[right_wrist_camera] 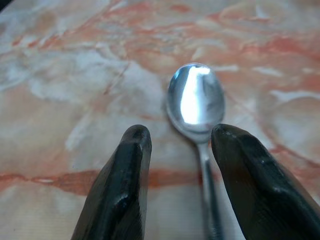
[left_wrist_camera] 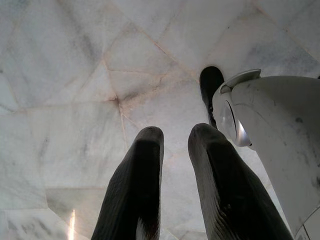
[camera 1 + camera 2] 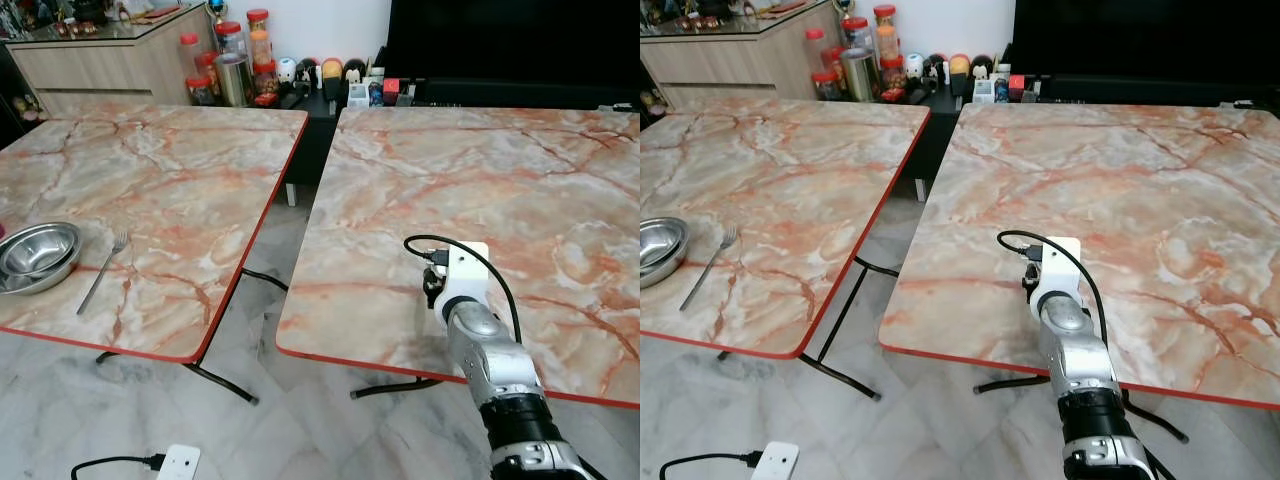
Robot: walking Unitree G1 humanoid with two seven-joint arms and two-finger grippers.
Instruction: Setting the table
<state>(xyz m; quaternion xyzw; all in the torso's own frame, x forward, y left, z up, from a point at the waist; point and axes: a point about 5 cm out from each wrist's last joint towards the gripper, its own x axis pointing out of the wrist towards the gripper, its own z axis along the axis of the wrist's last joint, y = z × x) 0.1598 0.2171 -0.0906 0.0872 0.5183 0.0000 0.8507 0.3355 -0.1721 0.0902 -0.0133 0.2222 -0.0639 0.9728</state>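
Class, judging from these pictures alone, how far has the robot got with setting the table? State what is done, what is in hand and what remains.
Done: stacked steel bowls and a fork lie on the left table.

In hand: the right gripper is over the right table, fingers open either side of a spoon that lies on the marble, not yet gripped.

Left: the spoon is not beside the bowls. The left gripper hangs idle over the floor.

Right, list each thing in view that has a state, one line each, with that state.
Spoon: lying flat on the right table, bowl up, between the open fingers, not gripped.
Right gripper: open, low over the spoon.
Left gripper: slightly open, empty, hanging over the floor.
Steel bowls: stacked, upright, empty.
Fork: lying flat beside the bowls.
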